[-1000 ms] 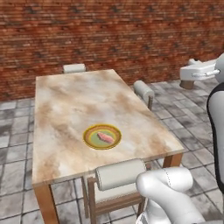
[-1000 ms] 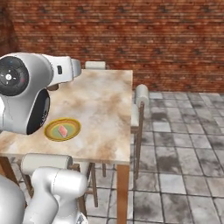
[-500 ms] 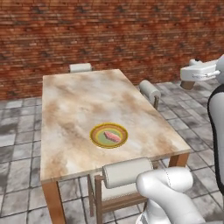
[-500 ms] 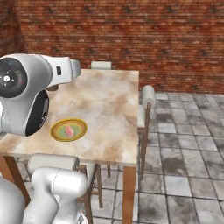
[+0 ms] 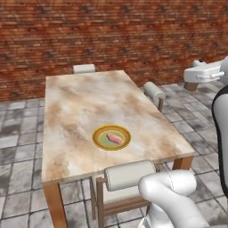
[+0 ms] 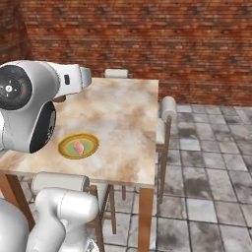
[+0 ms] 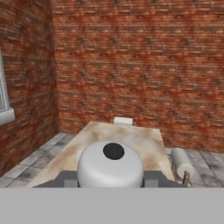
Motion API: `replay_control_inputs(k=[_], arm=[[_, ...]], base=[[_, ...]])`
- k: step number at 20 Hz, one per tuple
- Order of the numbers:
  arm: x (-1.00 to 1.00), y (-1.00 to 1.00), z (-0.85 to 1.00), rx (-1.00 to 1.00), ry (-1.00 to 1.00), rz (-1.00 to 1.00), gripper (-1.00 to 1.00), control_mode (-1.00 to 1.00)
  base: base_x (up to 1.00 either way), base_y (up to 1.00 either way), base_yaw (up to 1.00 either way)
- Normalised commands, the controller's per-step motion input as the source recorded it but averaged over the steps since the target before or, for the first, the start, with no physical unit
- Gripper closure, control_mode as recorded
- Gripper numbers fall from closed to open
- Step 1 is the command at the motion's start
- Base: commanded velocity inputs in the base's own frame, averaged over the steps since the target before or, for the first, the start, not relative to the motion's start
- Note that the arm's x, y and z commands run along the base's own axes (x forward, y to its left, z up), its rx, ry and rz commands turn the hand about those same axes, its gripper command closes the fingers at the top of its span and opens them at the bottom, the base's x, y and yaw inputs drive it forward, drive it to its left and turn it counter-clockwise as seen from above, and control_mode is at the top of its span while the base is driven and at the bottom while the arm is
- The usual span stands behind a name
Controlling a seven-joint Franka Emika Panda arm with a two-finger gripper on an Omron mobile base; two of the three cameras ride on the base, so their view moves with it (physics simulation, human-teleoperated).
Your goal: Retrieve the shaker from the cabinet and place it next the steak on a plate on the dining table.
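1. At the far left of the hand view, a pale window ledge (image 7: 6, 115) juts from the brick wall (image 7: 131, 65).
2. In the left base view the dining table (image 5: 80, 107) stands lengthwise on the grey tiled floor (image 5: 18, 147). Its marbled tabletop carries only the plate and what lies on it.
3. A padded chair (image 5: 84, 68) is tucked in at the tabletop's far end, against the wall side.
4. The plate (image 5: 111, 137) rests on the near half of the tabletop, roughly midway across its width.
5. The steak (image 5: 115, 138) lies inside the plate, on its green centre.
6. A second chair (image 5: 129, 174) stands at the near end of the tabletop, just in front of the plate.
7. A third chair (image 5: 153, 91) is at the right long side.
8. The end effector (image 7: 109, 178) hangs in the air past the tabletop's right side, well apart from the plate. Its jaws are wide apart, clamped on the shaker (image 7: 110, 168).
9. In the hand view the shaker's pale cap faces the camera, a dark hole at its middle, with a dark finger (image 7: 65, 178) on either side. The shaker is off the tabletop, not beside the steak.
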Motion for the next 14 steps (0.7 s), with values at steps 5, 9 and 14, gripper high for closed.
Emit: replay_control_inputs(k=[5,9,14], arm=[[0.00,0.00,0.00,0.00,0.00,0.00,1.00,1.00],[0.00,0.00,0.00,0.00,0.00,0.00,1.00,1.00],[0.24,0.00,-0.10,0.00,0.00,0.14,1.00,-1.00]], base=[[0.68,0.00,0.18],[0.48,0.00,0.32],[0.26,0.00,0.19]])
